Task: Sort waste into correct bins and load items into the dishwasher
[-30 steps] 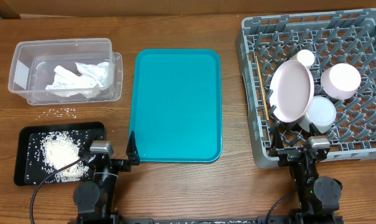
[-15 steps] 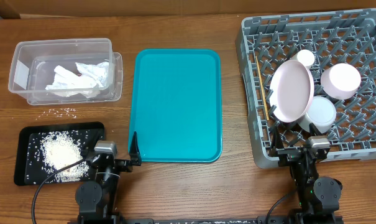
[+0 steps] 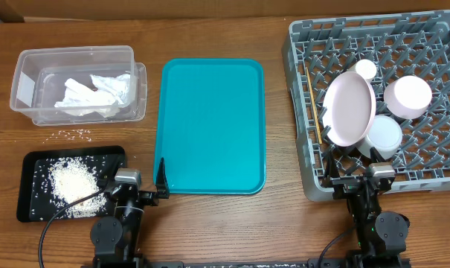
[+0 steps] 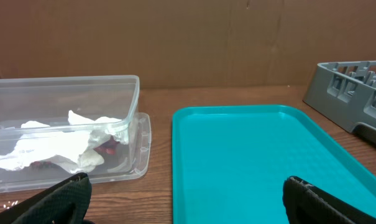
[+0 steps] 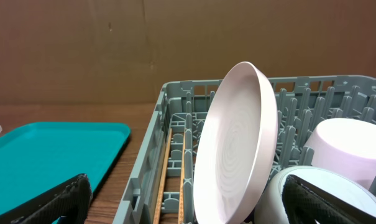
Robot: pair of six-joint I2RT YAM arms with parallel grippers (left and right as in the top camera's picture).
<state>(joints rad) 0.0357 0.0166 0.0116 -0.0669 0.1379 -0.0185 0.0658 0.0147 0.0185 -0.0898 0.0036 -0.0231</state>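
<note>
The dish rack (image 3: 299, 149) is holding the rigid, breakable plate (image 3: 349, 109) on edge. The clear tub (image 3: 27, 67) is containing the soft napkins (image 3: 91, 93). Loose rice grains (image 3: 74, 135) are lying on the desk (image 3: 210, 219) between the tub and the black tray (image 3: 31, 160). Being tiny and light, they are likely needing sweeping, not pinching. The left end effector (image 4: 188, 202) and the right end effector (image 5: 188, 199) are standing spread and empty.

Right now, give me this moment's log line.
left end effector open | right end effector open | napkins in clear tub | rice on black tray | stray grains on table | plate, chopsticks in rack

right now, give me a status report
Left tool and right tool open, holding nothing. Napkins in clear tub, rice in black tray, stray grains on table. Plate in rack.
</note>
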